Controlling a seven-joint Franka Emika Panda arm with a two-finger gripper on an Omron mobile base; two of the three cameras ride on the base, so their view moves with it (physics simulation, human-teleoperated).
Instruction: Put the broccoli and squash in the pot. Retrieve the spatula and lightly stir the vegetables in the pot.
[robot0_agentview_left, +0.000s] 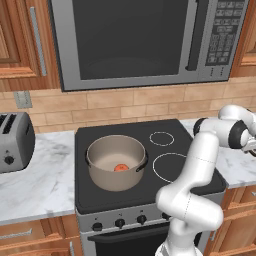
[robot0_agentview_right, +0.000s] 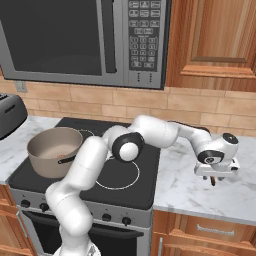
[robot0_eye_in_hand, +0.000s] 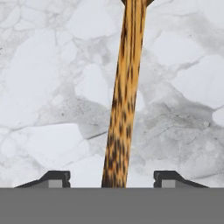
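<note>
The spatula (robot0_eye_in_hand: 124, 87), a slim speckled light-brown wooden handle, lies on the white marble counter and runs up the middle of the hand view. My gripper (robot0_eye_in_hand: 111, 179) hangs just above it, open, with one fingertip (robot0_eye_in_hand: 54, 178) on each side of the handle and a wide gap to both. In the right base view the gripper (robot0_agentview_right: 216, 178) hovers low over the counter to the right of the stove. The beige pot (robot0_agentview_left: 116, 177) stands on the stove's front left burner, and the orange-red squash (robot0_agentview_left: 120, 168) lies on its pale bottom. The broccoli is hidden.
A black stovetop (robot0_agentview_left: 170, 165) has its right burners bare. A microwave (robot0_agentview_left: 145, 40) hangs above it. A toaster (robot0_agentview_left: 15, 142) stands on the left counter. The marble counter (robot0_agentview_right: 200, 200) stretches right of the stove under a wooden cabinet (robot0_agentview_right: 215, 40).
</note>
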